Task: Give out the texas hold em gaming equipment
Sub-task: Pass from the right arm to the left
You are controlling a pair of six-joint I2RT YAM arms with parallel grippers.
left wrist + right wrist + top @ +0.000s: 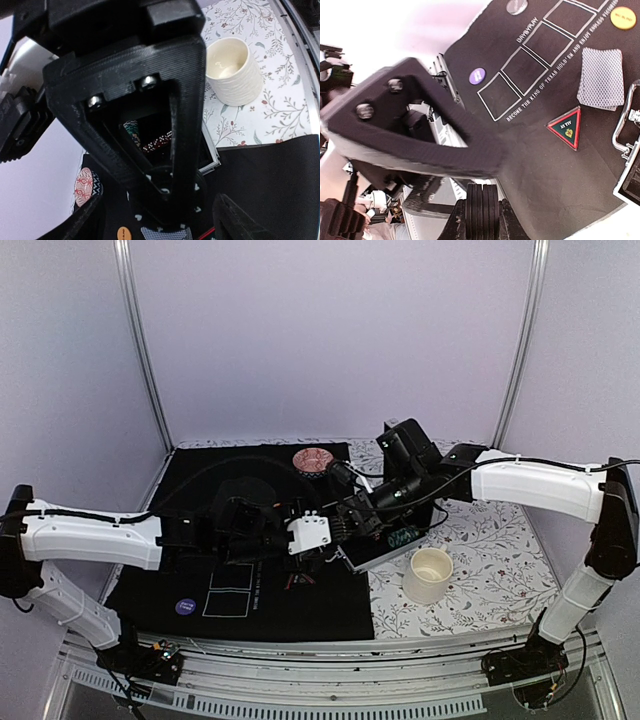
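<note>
**Top view:** both arms meet mid-table over the mat [300, 615], beside the open case [385, 552]. The purple disc [185, 607] lies near the mat's near-left corner. Jaw states cannot be read from this view.

**Left wrist view:** the left gripper [160, 227] stands wide open with nothing visibly held. Its fingers [82, 222] flank a black triangular part that blocks the centre. Behind it, striped chips [157, 142] sit in the case.

**Right wrist view:** the right gripper [482, 222] is clamped on a stack of black chips [482, 200], held on edge above the mat. The cards [601, 77] and triangle marker [566, 127] lie on the mat.

**Hazards:** the arms are crowded, so a move by either could cause a collision. The edge-held chips may slip, or roll away on release.
</note>
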